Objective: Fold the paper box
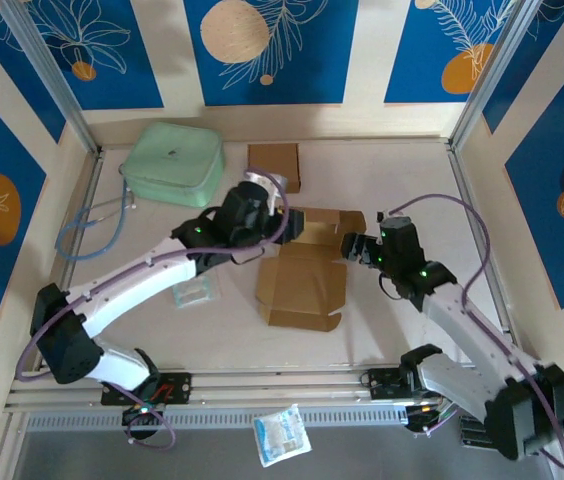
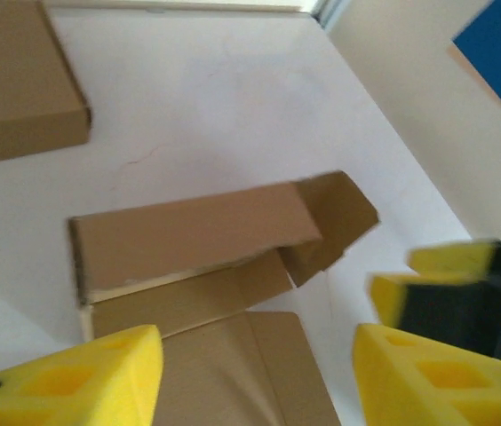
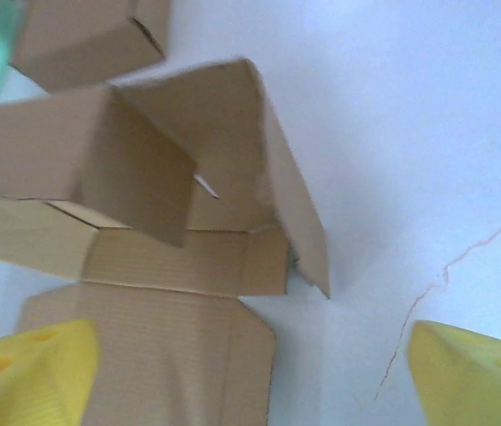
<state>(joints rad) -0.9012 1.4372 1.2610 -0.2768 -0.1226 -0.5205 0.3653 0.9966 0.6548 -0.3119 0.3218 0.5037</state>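
Pale table [image 1: 392, 170] carries the half-folded box [image 1: 302, 275]. The left gripper [image 2: 255, 377] and right gripper [image 3: 250, 373] flank it, jaws apart (nothing gripped), probably poised to press flaps.

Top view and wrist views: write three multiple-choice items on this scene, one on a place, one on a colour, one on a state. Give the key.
1. Where does the green case lie?
A. at the far left corner of the table
B. at the near right corner
C. in the middle

2. What colour are the fingers of the left gripper?
A. black
B. yellow
C. red

3. How does the open box stand?
A. fully closed
B. crushed into a ball
C. partly folded, flaps still spread

Key:
1 A: in the top view the case sits by the back-left walls.
2 B: yellow pads show in the left wrist view.
3 C: its base lies flat, one wall is raised and the end flaps hang loose.
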